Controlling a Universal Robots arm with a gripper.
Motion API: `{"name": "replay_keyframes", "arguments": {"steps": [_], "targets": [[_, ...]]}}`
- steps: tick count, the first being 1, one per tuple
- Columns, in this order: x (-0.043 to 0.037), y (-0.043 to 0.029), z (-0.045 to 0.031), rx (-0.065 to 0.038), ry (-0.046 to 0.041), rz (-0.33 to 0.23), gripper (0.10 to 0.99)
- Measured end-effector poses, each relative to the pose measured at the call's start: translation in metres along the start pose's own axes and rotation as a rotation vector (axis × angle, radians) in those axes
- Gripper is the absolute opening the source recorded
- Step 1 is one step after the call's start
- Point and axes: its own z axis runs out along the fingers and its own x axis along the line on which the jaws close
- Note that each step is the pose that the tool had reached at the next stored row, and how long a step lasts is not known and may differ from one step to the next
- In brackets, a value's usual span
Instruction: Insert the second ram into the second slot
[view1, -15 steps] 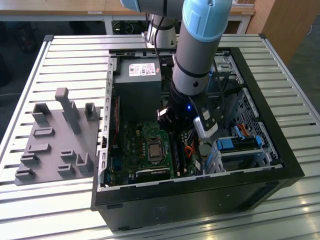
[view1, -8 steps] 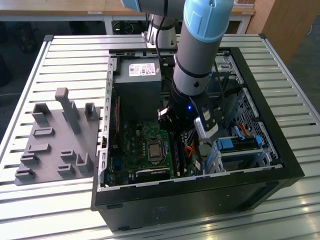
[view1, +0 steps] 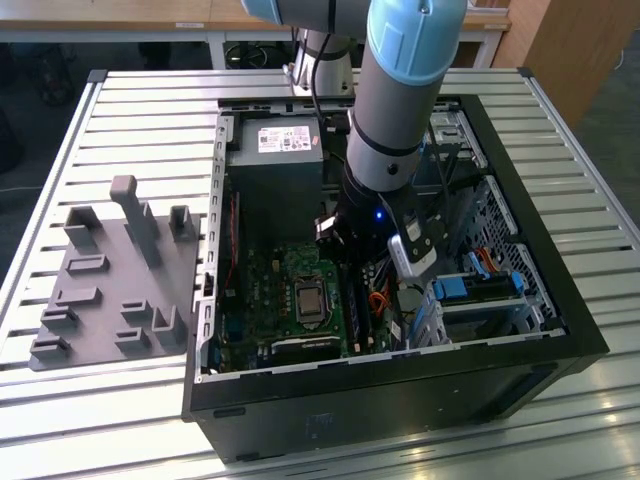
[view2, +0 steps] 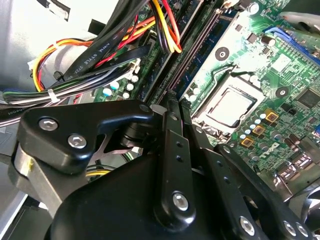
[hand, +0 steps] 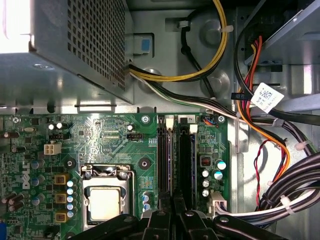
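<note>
Hovering gripper over seated second ram.

A grey fixture plate lies beside the open computer case, apparently on a slatted table.

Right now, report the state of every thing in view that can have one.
computer case, lying on its side, side panel off, inside exposed
processor, bare in its socket, no cooler on it
memory slots, two of them holding memory modules
gripper, lowered into the case, at one end of the memory slots
cable bundle, tied together
</note>
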Motion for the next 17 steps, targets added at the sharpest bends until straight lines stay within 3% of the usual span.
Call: {"name": "replay_keyframes", "arguments": {"steps": [17], "targets": [[0.0, -0.0001, 0.0007, 0.002, -0.0001, 0.0, 0.137]]}}
